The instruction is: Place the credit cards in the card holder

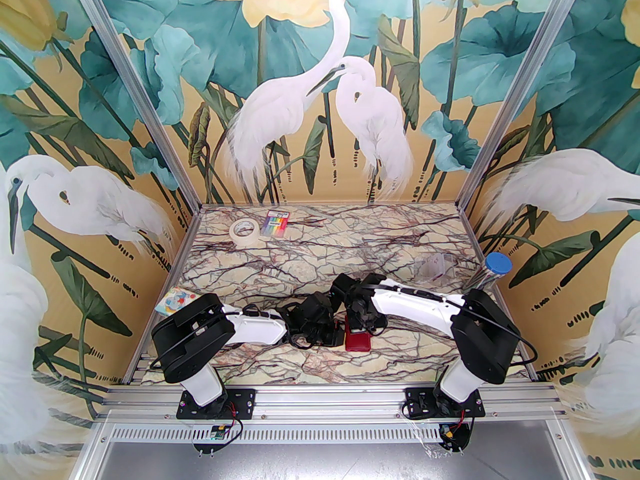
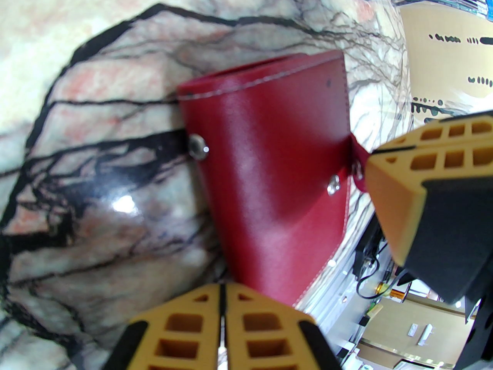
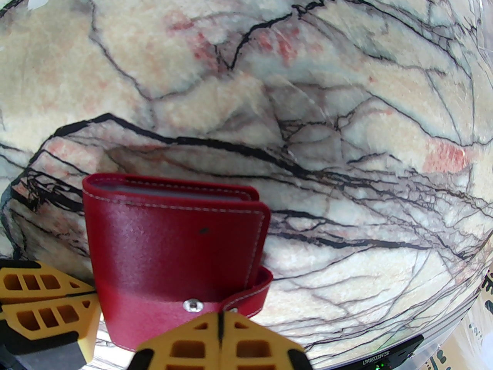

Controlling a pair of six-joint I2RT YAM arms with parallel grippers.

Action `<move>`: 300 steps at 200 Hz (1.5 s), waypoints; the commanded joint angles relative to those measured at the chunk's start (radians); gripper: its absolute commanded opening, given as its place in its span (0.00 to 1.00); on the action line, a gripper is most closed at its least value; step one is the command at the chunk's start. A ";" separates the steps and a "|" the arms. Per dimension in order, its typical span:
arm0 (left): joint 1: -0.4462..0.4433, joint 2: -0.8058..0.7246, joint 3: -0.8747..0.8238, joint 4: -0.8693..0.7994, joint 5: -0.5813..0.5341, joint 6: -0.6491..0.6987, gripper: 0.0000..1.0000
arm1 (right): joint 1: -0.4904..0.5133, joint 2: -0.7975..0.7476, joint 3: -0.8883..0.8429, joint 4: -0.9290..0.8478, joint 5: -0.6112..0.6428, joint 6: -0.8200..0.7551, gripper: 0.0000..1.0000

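Card holder: the card holder (image 3: 173,245) lies folded shut on the desk (image 3: 346,91), near the front edge, between the two arms.
Snap tab: the snap tab (image 3: 250,295) is unfastened and curls round the holder's side, leaving the stud on the cover bare.
Right fingers: the right fingers (image 3: 204,328) are together right at the tab's end. I cannot tell whether they pinch it. They seem placed there to work the flap.
Left fingers: the left fingers (image 2: 185,308) are together too, tips at the holder's opposite edge and seemingly touching it. This is likely a brace so the holder does not slide when the tab is worked.
Inside the holder: a pale grey layer (image 3: 173,192) shows between the covers; card or sleeve, I cannot tell.
Clear case: the clear plastic case (image 1: 435,268) sits well apart, far right; its contents are too small to tell.
Tube: the blue-capped tube (image 1: 492,273) leans near the case by the right wall; its contents are unclear.
Far left: the tape roll (image 1: 245,230) lies just beside the rainbow-striped packet (image 1: 277,223).
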 commanded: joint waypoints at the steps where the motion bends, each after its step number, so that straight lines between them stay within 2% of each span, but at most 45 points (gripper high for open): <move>1: -0.001 0.023 0.001 0.014 0.017 -0.003 0.08 | 0.009 -0.040 0.006 0.008 0.011 -0.004 0.00; 102: -0.001 0.023 0.001 0.014 0.017 -0.006 0.08 | 0.011 -0.033 -0.034 0.106 -0.064 -0.019 0.00; 300: -0.002 0.024 0.001 0.014 0.013 -0.008 0.08 | 0.011 0.025 -0.065 0.132 -0.066 -0.024 0.00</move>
